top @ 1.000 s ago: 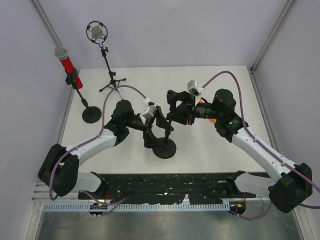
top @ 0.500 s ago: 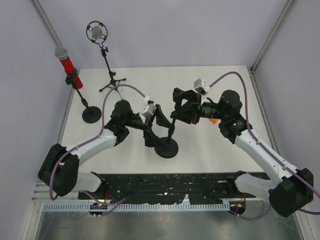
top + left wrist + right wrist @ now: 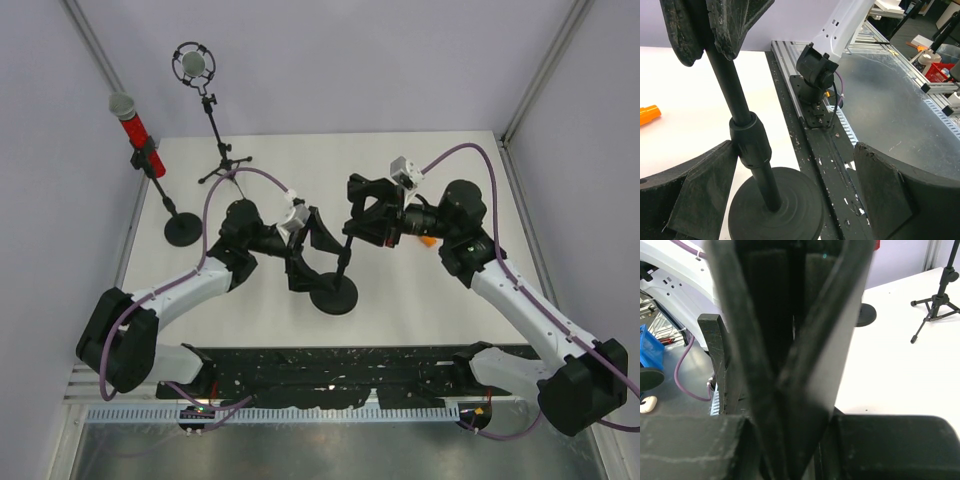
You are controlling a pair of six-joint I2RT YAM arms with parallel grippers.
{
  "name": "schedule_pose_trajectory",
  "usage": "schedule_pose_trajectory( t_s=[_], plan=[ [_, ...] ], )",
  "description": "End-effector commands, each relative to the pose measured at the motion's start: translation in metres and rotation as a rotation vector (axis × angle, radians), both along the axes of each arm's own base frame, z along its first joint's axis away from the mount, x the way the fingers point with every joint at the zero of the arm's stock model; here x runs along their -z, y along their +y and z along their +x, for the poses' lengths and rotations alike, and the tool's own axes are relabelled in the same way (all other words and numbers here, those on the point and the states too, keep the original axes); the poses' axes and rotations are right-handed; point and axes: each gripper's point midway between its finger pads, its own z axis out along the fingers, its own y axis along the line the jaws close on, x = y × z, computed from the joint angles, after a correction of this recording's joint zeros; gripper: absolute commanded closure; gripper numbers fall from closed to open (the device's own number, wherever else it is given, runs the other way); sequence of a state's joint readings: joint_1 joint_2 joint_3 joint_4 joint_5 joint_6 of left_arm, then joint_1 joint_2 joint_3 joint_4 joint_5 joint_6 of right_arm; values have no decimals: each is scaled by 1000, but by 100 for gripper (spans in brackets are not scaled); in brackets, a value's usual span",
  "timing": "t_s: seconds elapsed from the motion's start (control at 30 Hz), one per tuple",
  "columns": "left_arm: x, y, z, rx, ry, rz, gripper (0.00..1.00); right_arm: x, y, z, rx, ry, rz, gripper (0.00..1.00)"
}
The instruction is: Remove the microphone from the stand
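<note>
A black stand with a round base (image 3: 333,296) and a thin pole (image 3: 343,262) stands mid-table. It also shows in the left wrist view (image 3: 742,125). My left gripper (image 3: 312,255) is open, its jaws either side of the lower pole (image 3: 790,170), with the left finger close to the pole. My right gripper (image 3: 362,215) is shut on the black clip at the pole's top (image 3: 790,340). An orange object (image 3: 429,240) lies on the table under the right arm and shows in the left wrist view (image 3: 647,114). I cannot tell whether it is the microphone.
A red microphone (image 3: 127,120) sits in a round-based stand (image 3: 183,229) at the far left. A silver microphone in a shock mount (image 3: 193,65) stands on a tripod (image 3: 224,165) at the back. A black rail (image 3: 330,370) runs along the near edge.
My right gripper has moved right and slightly away with the stand's top. The pole now leans and the base has shifted a little right. My left gripper stays open around the pole.
</note>
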State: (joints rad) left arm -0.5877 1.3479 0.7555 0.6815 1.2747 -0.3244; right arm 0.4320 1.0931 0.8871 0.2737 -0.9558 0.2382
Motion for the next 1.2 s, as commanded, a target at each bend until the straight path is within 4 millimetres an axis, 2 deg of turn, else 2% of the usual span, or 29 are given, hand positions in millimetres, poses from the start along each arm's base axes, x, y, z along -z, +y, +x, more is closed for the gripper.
schedule_pose_trajectory(
  t_s=[0.0,0.23,0.37,0.57,0.7,0.8,0.93,1.03,1.17],
  plan=[
    [-24,13,-24,113,-105,-55,0,-16,-18,33,172,-143,11,95],
    [-29,17,-23,101,-116,-61,0,-15,-21,36,190,-145,7,94],
    [-26,14,-17,69,-108,-62,1,-16,-20,30,155,-146,9,95],
    [-2,1,25,-140,-93,7,0,-18,-8,-4,-37,-127,24,94],
    [5,-1,35,-195,-92,21,0,-18,3,-27,-152,-125,22,94],
    [4,-6,27,-147,-64,23,0,-19,11,-33,-185,-104,34,95],
    [1,-13,7,-49,-33,18,0,-32,19,-30,-203,-83,93,95],
    [2,-18,-8,26,-9,21,0,-33,23,-25,-178,-65,102,95],
    [2,-22,-17,73,8,22,0,-30,24,-21,-154,-66,105,95]
  ],
)
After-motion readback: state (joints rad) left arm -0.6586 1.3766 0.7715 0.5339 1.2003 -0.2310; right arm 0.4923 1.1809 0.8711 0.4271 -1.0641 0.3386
